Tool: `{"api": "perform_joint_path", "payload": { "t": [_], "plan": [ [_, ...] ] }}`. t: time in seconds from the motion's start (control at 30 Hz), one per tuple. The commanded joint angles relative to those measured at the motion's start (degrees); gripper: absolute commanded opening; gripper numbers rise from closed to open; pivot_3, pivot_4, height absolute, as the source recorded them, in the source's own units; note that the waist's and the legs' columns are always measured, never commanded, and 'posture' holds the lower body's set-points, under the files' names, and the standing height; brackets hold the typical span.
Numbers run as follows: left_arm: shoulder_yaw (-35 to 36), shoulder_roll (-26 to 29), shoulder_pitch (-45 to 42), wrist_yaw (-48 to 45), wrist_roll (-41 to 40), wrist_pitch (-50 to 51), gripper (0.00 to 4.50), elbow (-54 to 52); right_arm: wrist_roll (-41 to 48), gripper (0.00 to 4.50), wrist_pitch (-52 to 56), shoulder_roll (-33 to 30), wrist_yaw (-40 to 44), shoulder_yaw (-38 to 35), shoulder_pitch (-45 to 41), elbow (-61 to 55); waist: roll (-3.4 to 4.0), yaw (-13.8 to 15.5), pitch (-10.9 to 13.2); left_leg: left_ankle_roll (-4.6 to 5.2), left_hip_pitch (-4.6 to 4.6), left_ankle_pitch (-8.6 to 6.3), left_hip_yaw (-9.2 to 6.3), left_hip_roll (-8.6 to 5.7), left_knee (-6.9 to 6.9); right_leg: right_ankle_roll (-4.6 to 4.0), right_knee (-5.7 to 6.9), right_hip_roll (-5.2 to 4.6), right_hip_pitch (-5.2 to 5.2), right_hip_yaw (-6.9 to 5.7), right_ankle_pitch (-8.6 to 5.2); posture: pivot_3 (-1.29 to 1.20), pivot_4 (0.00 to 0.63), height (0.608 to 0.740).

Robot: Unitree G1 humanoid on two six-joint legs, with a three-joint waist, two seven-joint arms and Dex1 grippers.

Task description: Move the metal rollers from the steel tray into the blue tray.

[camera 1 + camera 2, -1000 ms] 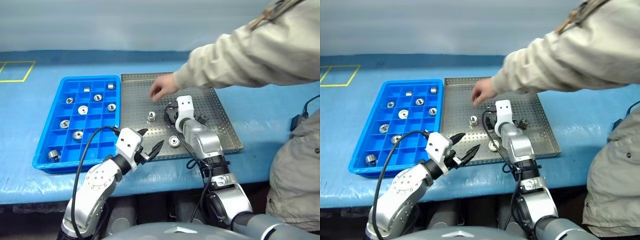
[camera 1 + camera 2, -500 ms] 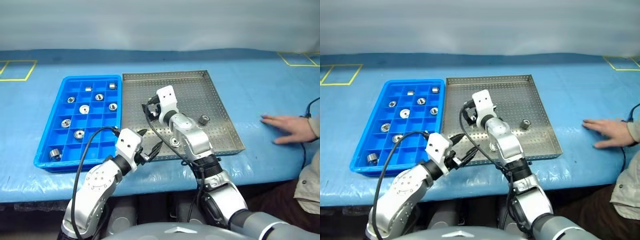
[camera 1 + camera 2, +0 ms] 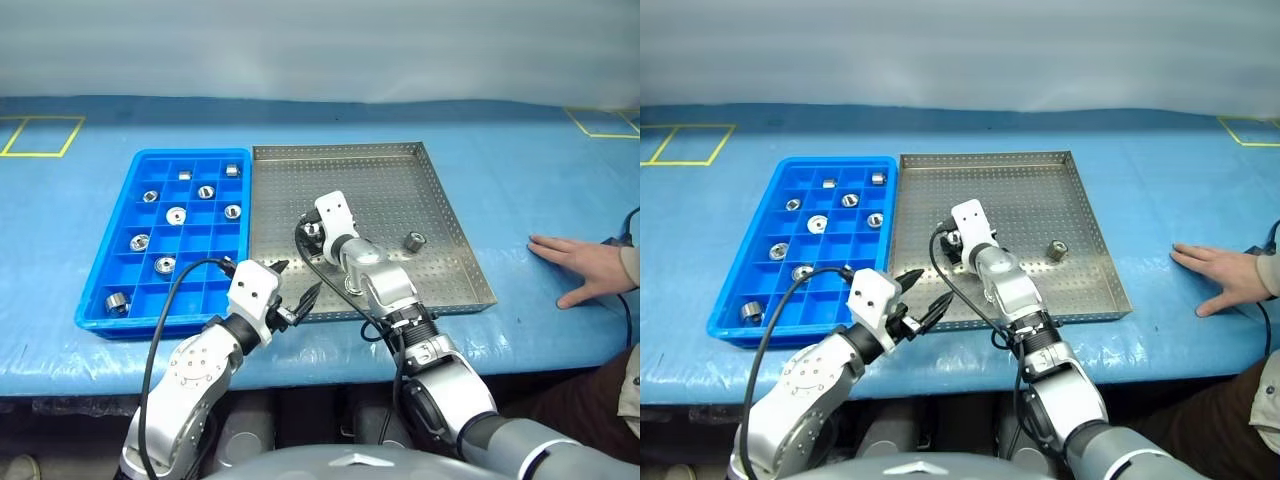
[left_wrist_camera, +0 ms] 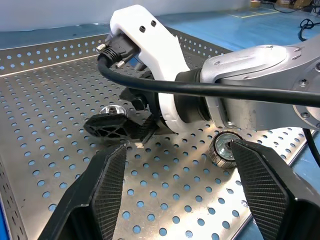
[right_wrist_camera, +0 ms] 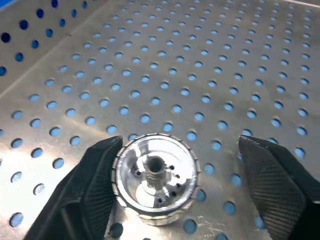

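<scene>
The right hand (image 5: 165, 190) is low over the steel tray (image 3: 400, 170), fingers apart around a roller (image 5: 156, 177), one touching it. The left hand (image 3: 297, 283), spread and empty, hovers at the tray's 7 o'clock corner. More rollers sit at the tray's 3 o'clock (image 3: 414, 241) and in the blue tray (image 3: 110, 270).

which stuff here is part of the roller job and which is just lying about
Part of the job:
- metal rollers: one between the right gripper's fingers, two more in the steel tray, nine already in the blue tray
- steel tray
- blue tray

Just lying about:
- a person's hand on the blue table cover
- yellow tape squares
</scene>
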Motion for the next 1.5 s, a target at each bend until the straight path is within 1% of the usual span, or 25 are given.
{"api": "perform_joint_path", "payload": {
  "t": [0.03,0.1,0.13,0.23,0.4,0.5,0.63,0.8,1.07,1.33,1.5],
  "plan": [
    [0.18,-0.66,0.28,0.76,-0.39,-1.26,3.65,-3.32,0.61,2.65,1.07,0.32,0.88,-0.46,-0.05,-2.66,0.00,0.05,0.00,0.00,0.00,0.00,-0.01,0.01,0.00,0.00,0.01,0.01,0.00,-0.01,0.00,0.22,0.150,0.740],
    [0.40,-0.71,0.53,1.20,-0.19,-1.32,3.65,-3.49,1.33,1.94,1.84,0.72,1.31,-0.92,0.06,-3.97,0.00,0.15,0.00,0.00,0.01,0.00,-0.01,0.01,0.00,0.00,0.02,0.02,0.00,-0.01,0.00,0.22,0.150,0.740],
    [0.53,-0.72,0.63,1.45,0.00,-1.31,3.65,-3.63,1.64,1.79,2.31,0.91,1.56,-1.08,-0.06,-4.63,0.00,0.21,0.00,0.00,0.01,0.00,-0.01,0.01,0.00,0.00,0.02,0.02,0.01,-0.01,0.00,0.23,0.150,0.740],
    [1.57,-1.30,1.12,3.02,0.60,-2.03,3.65,-4.12,2.75,1.79,3.34,1.79,3.05,-0.69,-1.43,-7.40,0.00,0.26,0.00,0.00,-0.01,0.00,-0.01,0.01,0.00,0.01,0.01,0.01,0.00,-0.01,0.00,0.25,0.150,0.740],
    [4.09,-3.93,1.91,7.78,2.60,-4.44,3.65,-4.62,3.09,1.79,2.51,4.64,4.64,1.59,-5.86,-12.26,0.02,0.43,0.02,0.00,-0.06,0.00,-0.02,0.02,-0.01,0.02,0.05,0.03,-0.09,-0.01,0.01,0.29,0.150,0.740],
    [5.44,-5.10,2.49,10.39,4.43,-5.64,3.65,-4.98,3.00,1.79,1.79,6.55,6.63,3.90,-8.21,-12.44,0.02,0.95,0.01,0.00,-0.05,0.00,-0.04,0.02,-0.04,0.02,0.04,0.05,-0.08,-0.03,0.01,0.32,0.150,0.740],
    [8.09,-6.53,3.47,13.99,6.89,-7.15,3.65,-6.14,1.94,1.79,-1.64,7.95,7.76,6.43,-11.19,-7.18,0.01,2.68,0.01,0.00,-0.04,0.00,-0.05,0.00,-0.09,0.00,0.01,0.04,-0.07,-0.07,0.00,0.38,0.150,0.740],
    [12.27,-8.38,5.31,17.24,8.44,-7.71,3.65,-8.44,2.87,1.79,-6.23,10.89,8.53,7.17,-15.37,0.70,0.00,4.32,0.02,-0.02,-0.09,0.01,-0.06,-0.02,-0.08,-0.01,-0.03,-0.01,-0.08,-0.10,-0.01,0.43,0.150,0.740],
    [13.92,-10.09,8.66,18.84,9.49,-7.86,3.65,-10.87,3.39,1.79,-11.20,13.91,9.92,8.27,-18.86,10.32,0.01,6.85,0.02,-0.03,-0.15,0.01,-0.11,-0.01,-0.10,-0.02,-0.04,0.02,-0.12,-0.21,-0.03,0.53,0.150,0.740],
    [14.34,-12.70,13.86,21.14,10.95,-9.25,3.65,-13.31,4.58,1.79,-13.40,15.57,11.08,8.53,-20.00,13.66,0.02,11.10,0.02,-0.05,-0.26,-0.01,-0.19,0.00,-0.10,-0.03,-0.06,0.04,-0.24,-0.37,-0.04,0.61,0.150,0.740],
    [13.84,-13.59,15.81,21.49,11.79,-9.70,3.65,-14.13,4.52,1.79,-15.09,15.43,10.79,8.52,-21.33,16.85,0.02,15.25,0.03,-0.14,-0.30,-0.06,-0.20,-0.01,-0.10,-0.16,-0.07,0.06,-0.29,-0.54,-0.14,0.64,0.150,0.740]
  ]
}}
